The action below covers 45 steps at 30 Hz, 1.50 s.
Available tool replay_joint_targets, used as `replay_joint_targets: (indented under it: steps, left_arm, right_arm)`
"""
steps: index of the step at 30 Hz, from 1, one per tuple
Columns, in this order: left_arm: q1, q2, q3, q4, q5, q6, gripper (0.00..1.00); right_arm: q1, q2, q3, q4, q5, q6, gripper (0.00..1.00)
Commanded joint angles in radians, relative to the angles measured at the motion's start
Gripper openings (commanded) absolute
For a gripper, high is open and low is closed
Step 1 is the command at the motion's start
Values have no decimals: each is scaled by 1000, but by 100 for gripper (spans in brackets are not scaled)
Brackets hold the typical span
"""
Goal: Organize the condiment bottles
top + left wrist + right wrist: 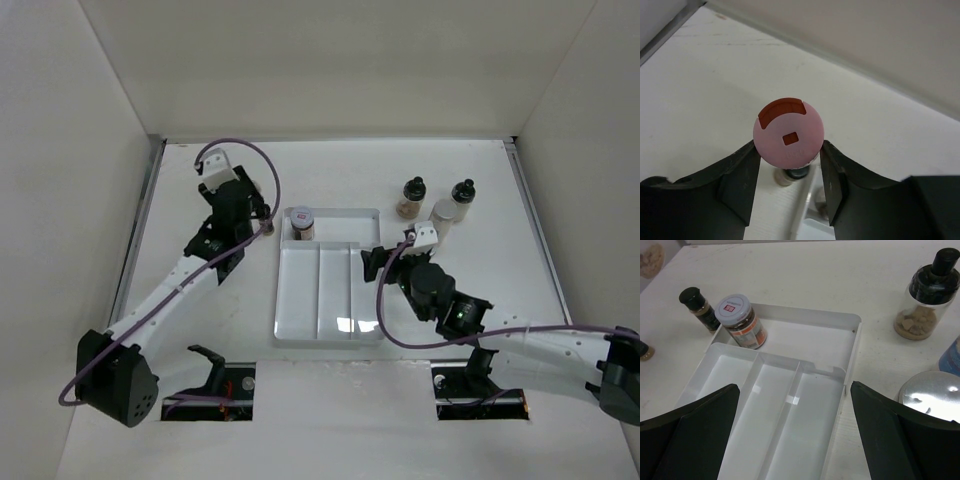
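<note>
Pink-capped bottle [788,132] was seen centre-left in top view, just left of tray [297,295], upright, long axis vert., cap up. It was clenched by left end effector [790,160]; right end effector [793,390] was spread wide, released.

Left arm [165,290] on my screen: a long white tube link, black joint housings, and a chunky black base [118,380] bolted at the near edge. A purple cable [262,160] runs from the white camera block [215,165] at its wrist. Over to the right arm [545,345], same build: white link, rounded black motor housings, one showing a small green light [459,318], and I can see its own purple cable [385,320]. On the left gripper [790,150] the fingers [737,185] read matte black, broad, with curved inner faces. Right gripper [794,387]: the same dark, wedge-shaped plastic.
</note>
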<state>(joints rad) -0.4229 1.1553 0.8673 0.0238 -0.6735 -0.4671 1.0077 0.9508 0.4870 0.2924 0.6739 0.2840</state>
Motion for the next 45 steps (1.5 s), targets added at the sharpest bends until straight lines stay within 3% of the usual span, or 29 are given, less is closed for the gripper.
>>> replay_joint_targets:
  steps: [1,6,11,22,32,34,36,40,42,45]
  left_arm:
    - [-133,-11,116,28,-21,34,29]
    - [-326,124,228,68,3,39,30]
    - [-408,270,223,163,3,42,30]
    - [-448,507,203,283,-5,59,30]
    - [-437,601,128,326,-43,58,32]
    - [-437,613,128,330,-38,58,37]
    - [-438,618,128,327,-40,58,48]
    - [-448,568,118,332,-52,54,79]
    - [-451,525,122,323,-46,59,85]
    - [-442,446,128,320,-43,74,86]
  right_arm:
    - [-7,-53,-10,42,25,4,99]
    - [-42,-139,-48,42,102,33,99]
    - [-83,-222,-87,44,101,72,100]
    - [-96,-198,-80,40,84,78,100]
    - [-103,-219,-87,36,90,80,100]
    - [-103,-221,-87,34,92,80,100]
    - [-103,-227,-91,37,93,81,100]
    - [-103,-228,-88,34,93,81,100]
    - [-105,-228,-90,34,92,81,100]
    - [-102,-228,-87,34,95,78,100]
